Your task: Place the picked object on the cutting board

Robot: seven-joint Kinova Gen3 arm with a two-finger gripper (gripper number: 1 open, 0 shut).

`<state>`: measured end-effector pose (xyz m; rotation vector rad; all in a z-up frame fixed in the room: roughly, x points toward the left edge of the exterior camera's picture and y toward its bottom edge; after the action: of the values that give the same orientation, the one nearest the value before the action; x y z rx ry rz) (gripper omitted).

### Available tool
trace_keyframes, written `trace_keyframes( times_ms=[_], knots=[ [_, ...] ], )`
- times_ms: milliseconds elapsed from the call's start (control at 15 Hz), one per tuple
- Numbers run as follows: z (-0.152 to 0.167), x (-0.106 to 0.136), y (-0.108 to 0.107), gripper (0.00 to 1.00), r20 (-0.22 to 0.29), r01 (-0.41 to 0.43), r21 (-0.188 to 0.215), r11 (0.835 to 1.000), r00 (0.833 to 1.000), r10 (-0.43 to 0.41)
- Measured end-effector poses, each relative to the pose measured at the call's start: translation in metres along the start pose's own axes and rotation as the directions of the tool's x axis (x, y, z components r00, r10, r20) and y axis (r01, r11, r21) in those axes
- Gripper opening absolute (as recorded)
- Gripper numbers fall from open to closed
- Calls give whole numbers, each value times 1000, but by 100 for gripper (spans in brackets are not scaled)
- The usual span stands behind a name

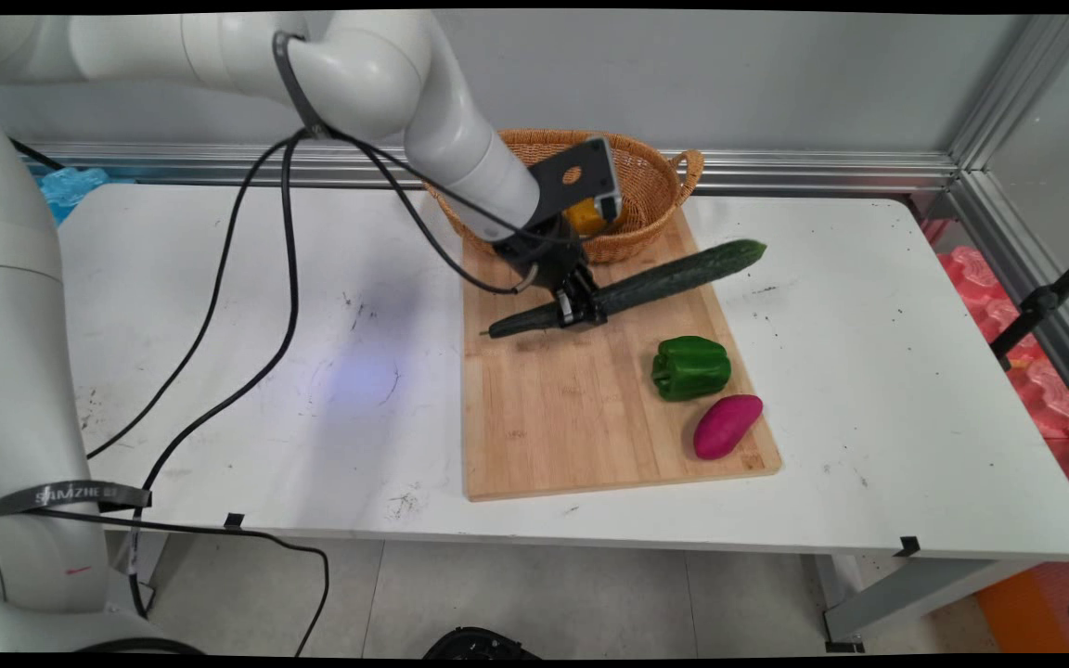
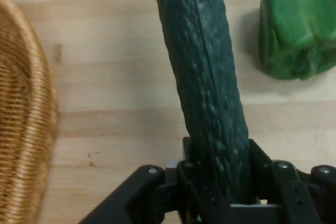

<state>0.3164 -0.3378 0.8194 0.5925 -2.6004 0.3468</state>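
Now, gripper (image 1: 580, 309): clenched on the cucumber (image 1: 674, 276), fingers on either side of it near its stem end.
Cucumber: slants across the board's (image 1: 553, 417) far half, its tip past the right edge.
Basket (image 1: 646, 186): at the board's far edge, apparently touching it; something orange inside.
Pepper (image 1: 690, 367), sweet potato (image 1: 727, 426): near the right edge.
Open room: board's near left, table (image 1: 219, 390) left.

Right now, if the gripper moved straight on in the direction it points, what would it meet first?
The gripper points down and is shut on the cucumber, so it would likely press it against the cutting board just beneath; the gap between them is unclear.
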Motion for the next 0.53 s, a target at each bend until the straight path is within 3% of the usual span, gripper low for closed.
trace_keyframes(
  times_ms=[533],
  knots=[
    [28, -23, 0, 0, 17, -5, -41, 999, 1000, 6]
  ],
)
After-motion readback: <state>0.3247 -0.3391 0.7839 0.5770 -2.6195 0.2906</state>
